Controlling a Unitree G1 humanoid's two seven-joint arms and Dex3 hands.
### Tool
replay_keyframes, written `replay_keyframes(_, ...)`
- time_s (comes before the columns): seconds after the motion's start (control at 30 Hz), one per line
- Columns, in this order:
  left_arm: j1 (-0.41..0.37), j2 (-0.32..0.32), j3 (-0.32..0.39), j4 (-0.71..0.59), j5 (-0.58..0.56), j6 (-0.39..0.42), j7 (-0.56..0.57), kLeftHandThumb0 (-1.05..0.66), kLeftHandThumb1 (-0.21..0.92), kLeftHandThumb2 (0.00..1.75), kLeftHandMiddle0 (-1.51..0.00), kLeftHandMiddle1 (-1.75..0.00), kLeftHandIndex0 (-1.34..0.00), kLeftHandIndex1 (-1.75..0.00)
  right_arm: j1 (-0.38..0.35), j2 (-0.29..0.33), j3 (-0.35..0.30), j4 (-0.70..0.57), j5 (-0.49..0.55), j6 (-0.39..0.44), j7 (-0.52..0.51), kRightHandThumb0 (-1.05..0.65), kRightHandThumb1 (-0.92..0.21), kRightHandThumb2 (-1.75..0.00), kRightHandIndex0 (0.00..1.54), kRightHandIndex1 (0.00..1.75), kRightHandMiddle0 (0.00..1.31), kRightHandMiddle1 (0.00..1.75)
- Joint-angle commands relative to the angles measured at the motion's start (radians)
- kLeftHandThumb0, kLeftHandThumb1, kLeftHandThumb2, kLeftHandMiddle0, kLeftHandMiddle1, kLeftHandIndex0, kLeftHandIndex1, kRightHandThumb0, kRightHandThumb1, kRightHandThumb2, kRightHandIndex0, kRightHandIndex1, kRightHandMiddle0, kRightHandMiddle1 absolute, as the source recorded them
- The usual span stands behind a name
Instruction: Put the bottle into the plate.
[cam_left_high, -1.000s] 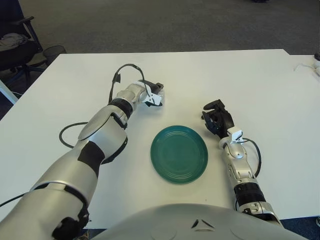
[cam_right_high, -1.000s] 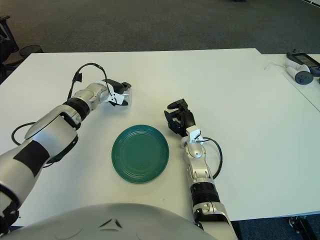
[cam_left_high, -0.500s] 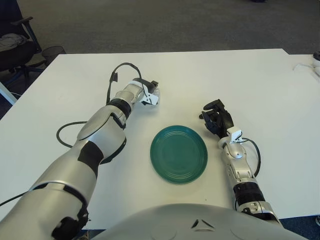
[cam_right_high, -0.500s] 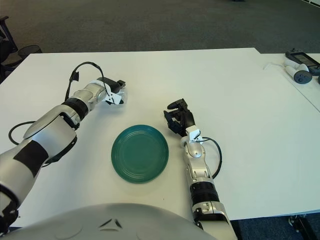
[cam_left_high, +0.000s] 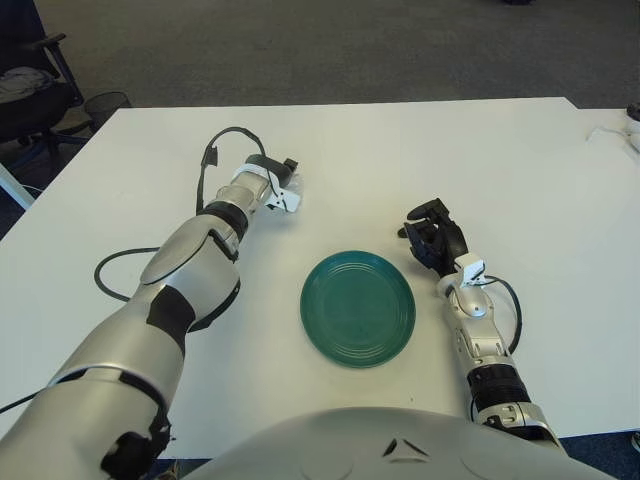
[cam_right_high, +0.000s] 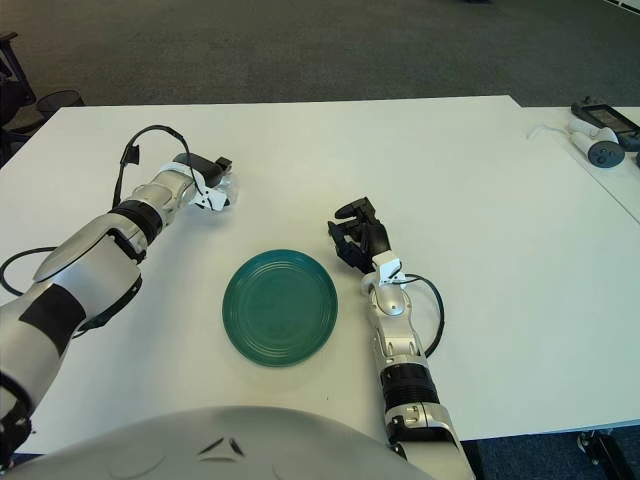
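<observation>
In the left eye view, the left hand (cam_left_high: 279, 187) reaches across the white table (cam_left_high: 500, 160), well beyond the green plate (cam_left_high: 358, 307); whether its fingers hold anything I cannot tell, and no bottle is clearly visible. In the right eye view, the right hand (cam_right_high: 357, 240) shows just right of the plate, fingers curled, holding nothing

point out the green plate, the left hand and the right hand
round green plate (cam_left_high: 358, 308), left eye view, centre of its dish
left hand (cam_left_high: 277, 187), left eye view, middle of the hand, beyond the plate's left side
right hand (cam_left_high: 433, 235), left eye view, middle of the dark hand
</observation>
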Motion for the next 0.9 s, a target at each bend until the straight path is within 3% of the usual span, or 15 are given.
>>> replay_keyframes(0.0, 0.104, 0.0, -0.041, 0.044, 0.046, -0.001, -0.014, -0.73, 0.9, 0.27, -0.34, -0.6, 0.0, -0.89, 0.09, 0.004, 0.006, 0.076, 0.001, 0.085, 0.007, -0.01, -0.92, -0.39, 0.43, 1.32, 0.16, 1.75)
replay_keyframes(0.33, 0.126, 0.009, -0.057, 0.046, 0.064, 0.005, 0.033, -0.68, 0.86, 0.25, -0.37, -0.71, 0.0, -1.03, 0.097, 0.004, 0.007, 0.064, 0.003, 0.087, 0.009, -0.01, -0.92, -0.39, 0.43, 1.32, 0.17, 1.75)
replay_keyframes(0.47, 0.136, 0.008, -0.05, 0.048, 0.06, 0.006, 0.047, -0.65, 0.84, 0.28, -0.39, -0.76, -0.07, -1.28, 0.099, 0.003, 0.007, 0.06, 0.002, 0.091, 0.008, -0.01, -0.92, -0.39, 0.43, 1.32, 0.17, 1.75)
replay_keyframes(0.73, 0.163, 0.004, -0.006, 0.05, 0.023, -0.007, 0.072, -0.6, 0.73, 0.47, -0.37, -0.84, -0.18, -1.61, 0.097, -0.001, 0.007, 0.066, 0.002, 0.092, 0.011, -0.01, -0.92, -0.39, 0.43, 1.32, 0.17, 1.75)
replay_keyframes(0.87, 0.169, 0.003, 0.012, 0.049, 0.008, -0.02, 0.08, -0.45, 0.65, 0.72, -0.39, -0.87, -0.41, -1.6, 0.096, -0.002, 0.006, 0.069, 0.006, 0.089, 0.017, -0.01, -0.92, -0.39, 0.43, 1.31, 0.17, 1.75)
